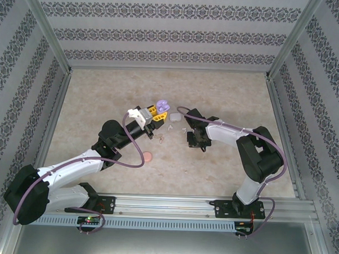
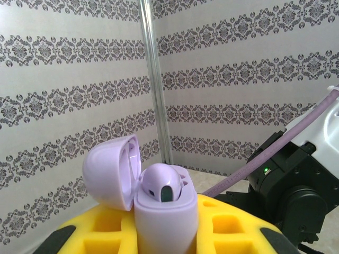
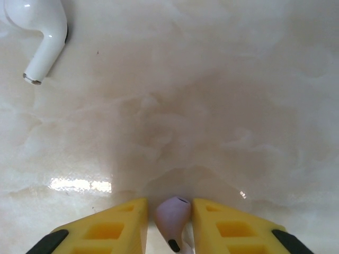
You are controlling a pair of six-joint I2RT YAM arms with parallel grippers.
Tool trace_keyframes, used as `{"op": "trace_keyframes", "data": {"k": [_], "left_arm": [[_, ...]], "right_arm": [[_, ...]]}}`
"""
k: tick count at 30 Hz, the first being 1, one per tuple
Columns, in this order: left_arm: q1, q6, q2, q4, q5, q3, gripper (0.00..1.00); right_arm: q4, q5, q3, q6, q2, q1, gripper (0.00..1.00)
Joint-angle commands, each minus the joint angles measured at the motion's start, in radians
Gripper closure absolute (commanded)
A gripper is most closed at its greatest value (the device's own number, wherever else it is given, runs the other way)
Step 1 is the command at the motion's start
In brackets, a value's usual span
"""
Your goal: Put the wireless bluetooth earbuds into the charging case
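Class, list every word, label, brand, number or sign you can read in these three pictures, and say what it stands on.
None: no word, number or brand mark can be read.
purple case: plain, no print visible.
white earbud: plain.
purple earbud: plain.
wallpaper: ornament pattern, no letters.
green light: a lamp, no legible label beside it.

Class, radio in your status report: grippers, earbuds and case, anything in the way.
Left gripper shut on open purple case, one purple earbud seated. Right gripper shut on second purple earbud. White earbud loose on table, not blocking.
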Motion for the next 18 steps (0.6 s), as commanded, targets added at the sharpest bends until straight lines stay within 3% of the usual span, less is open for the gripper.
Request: {"op": "trace_keyframes", "data": {"k": [1,7,18], "left_arm": [[0.000,0.012,0.004,0.045,0.002,0.015,1.00],[0.000,0.011,0.004,0.040,0.004,0.018,1.00],[0.000,0.014,0.003,0.029,0.018,0.033,1.00]], "right_arm": [[-0.005,0.020,0.003,-0.009,0.028,0.010,0.77],[0.004,0.013,-0.005,-0.001,-0.012,0.012,0.84],[-0.014,-0.012,0.042,0.027,-0.236,0.013,0.86]]}}
